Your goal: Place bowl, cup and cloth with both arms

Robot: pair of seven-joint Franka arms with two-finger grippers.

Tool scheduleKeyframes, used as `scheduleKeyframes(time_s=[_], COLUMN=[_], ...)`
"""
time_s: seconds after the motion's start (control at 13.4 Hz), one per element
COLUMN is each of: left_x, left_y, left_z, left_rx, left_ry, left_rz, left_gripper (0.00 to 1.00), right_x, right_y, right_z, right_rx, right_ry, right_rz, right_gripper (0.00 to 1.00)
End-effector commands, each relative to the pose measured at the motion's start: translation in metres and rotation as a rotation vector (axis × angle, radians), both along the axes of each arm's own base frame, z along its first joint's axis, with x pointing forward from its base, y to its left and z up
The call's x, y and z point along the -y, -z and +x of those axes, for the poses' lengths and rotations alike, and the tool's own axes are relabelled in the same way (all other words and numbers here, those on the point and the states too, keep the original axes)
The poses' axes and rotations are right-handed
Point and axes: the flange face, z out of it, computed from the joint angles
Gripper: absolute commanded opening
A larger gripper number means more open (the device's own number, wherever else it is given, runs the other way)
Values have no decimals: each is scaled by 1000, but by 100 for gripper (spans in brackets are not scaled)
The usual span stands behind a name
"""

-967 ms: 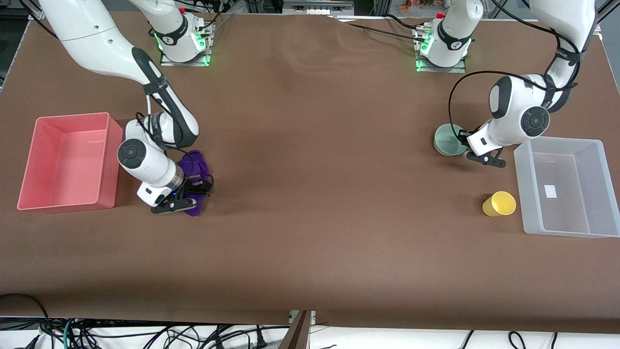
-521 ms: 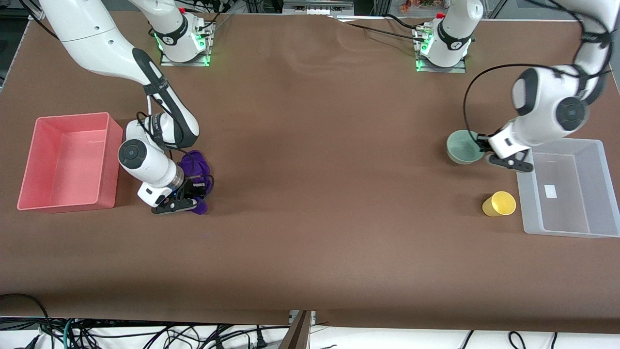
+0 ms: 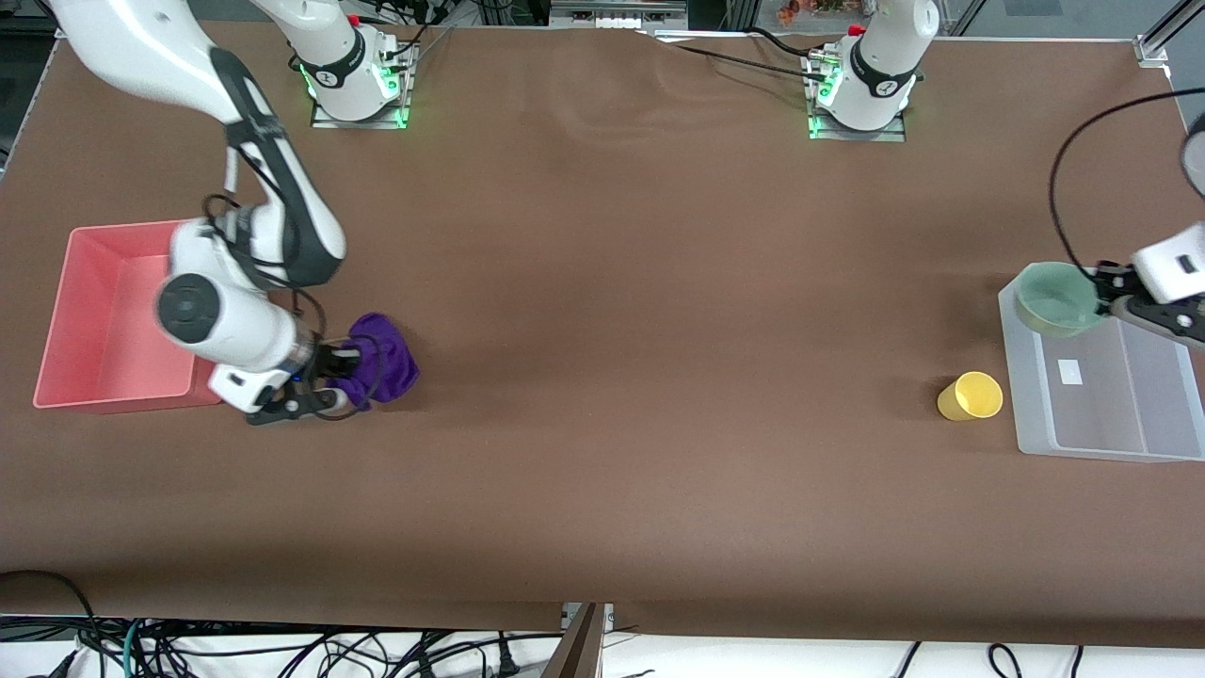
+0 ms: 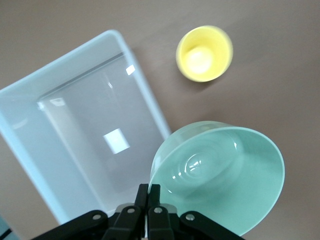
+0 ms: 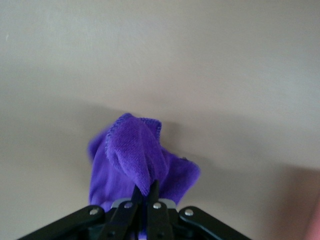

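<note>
My left gripper [image 3: 1103, 299] is shut on the rim of the pale mint-green bowl [image 3: 1056, 298] and holds it in the air over the corner of the clear bin [image 3: 1083, 443]. In the left wrist view the gripper [image 4: 149, 191] pinches the bowl [image 4: 220, 175] at its rim. The yellow cup [image 3: 971, 395] stands on the table beside the clear bin, also in the left wrist view [image 4: 204, 53]. My right gripper [image 3: 350, 379] is shut on the purple cloth [image 3: 386, 363] and holds it up beside the pink bin; in the right wrist view the gripper [image 5: 145, 190] grips the hanging cloth [image 5: 135, 160].
A pink bin [image 3: 104, 273] sits at the right arm's end of the table, close to the right wrist. The clear bin [image 4: 75, 150] at the left arm's end holds a small white label [image 3: 1068, 372]. Brown cloth covers the table.
My left gripper has carried the bowl from the table to over the clear bin's corner. My right gripper has lifted the cloth and moved it toward the pink bin.
</note>
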Motion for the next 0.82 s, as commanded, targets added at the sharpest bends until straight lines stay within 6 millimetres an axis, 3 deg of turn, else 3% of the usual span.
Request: scheduleKeyframes(time_s=[0.0, 0.22, 0.3, 0.45, 0.52, 0.6, 0.74], left_x=[-54, -100, -102, -104, -107, -106, -102], left_y=[43, 117, 131, 139, 140, 137, 107], left_z=[27, 28, 30, 29, 27, 28, 33], left_rx=[19, 71, 88, 93, 94, 98, 138], left_ry=[60, 33, 37, 33, 14, 18, 35], left_rz=[37, 54, 61, 62, 62, 63, 75], left_gripper=[0, 0, 0, 0, 28, 99, 100], right_x=[65, 161, 192, 254, 281, 303, 327], right_y=[-73, -129, -139, -147, -146, -142, -121], right_z=[-2, -19, -25, -41, -49, -54, -57], right_rx=[-107, -233, -257, -285, -293, -297, -289], right_ry=[-80, -151, -174, -206, -200, -200, -215], right_rz=[-22, -17, -21, -41, -43, -40, -48], right_gripper=[0, 0, 0, 0, 0, 0, 0])
